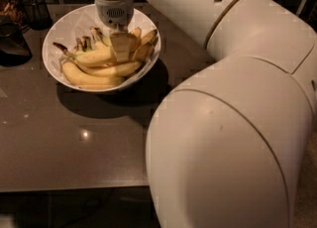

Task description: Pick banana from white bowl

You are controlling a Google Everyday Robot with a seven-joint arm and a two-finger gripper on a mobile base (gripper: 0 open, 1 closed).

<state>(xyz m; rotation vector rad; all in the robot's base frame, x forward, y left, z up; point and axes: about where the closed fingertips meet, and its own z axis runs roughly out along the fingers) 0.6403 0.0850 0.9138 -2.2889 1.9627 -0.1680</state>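
The white bowl [59, 33] stands on the table at the upper left and holds several yellow bananas. The banana [96, 57], long and curved with a thin dark-brown stem end pointing left, lies across the middle of the pile. My gripper [120, 47] reaches straight down from the arm into the bowl's centre. Its tip is among the bananas, right at the long banana's right end. The gripper's tip hides the point of contact.
A dark wire-mesh cup [35, 8] and a dark object [12, 43] stand left of the bowl at the table's far-left edge. The brown table [74, 138] runs to its front edge low in view. My arm's bulky white body [228, 138] fills the right side.
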